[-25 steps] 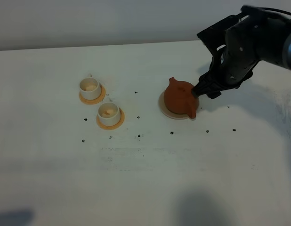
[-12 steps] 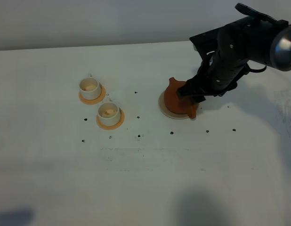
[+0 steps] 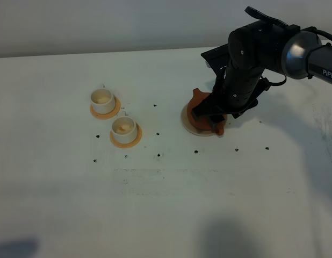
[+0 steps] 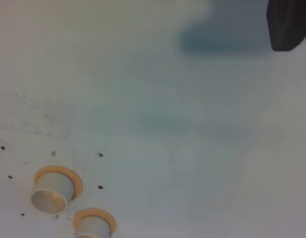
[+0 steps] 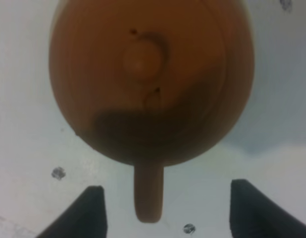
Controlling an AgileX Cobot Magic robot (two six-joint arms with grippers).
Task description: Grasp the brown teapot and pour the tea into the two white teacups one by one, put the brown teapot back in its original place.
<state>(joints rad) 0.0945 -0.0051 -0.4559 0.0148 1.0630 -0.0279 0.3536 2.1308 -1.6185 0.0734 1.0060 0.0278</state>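
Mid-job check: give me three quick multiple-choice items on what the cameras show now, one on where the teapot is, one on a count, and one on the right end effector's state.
1. Where is the teapot?
A. on the saucer
B. on a tray
C. held in the air

2. How many cups are there?
A. one
B. two
C. three

3. The right end effector is:
A. shut on the lid knob
B. shut on a spoon
C. open around the handle

Answers:
1 A: the high view shows the saucer's rim around the teapot's base.
2 B: two white cups stand there, each on its own orange coaster.
3 C: the right wrist view shows the fingers apart, one on each side of the handle, with a gap on both sides.
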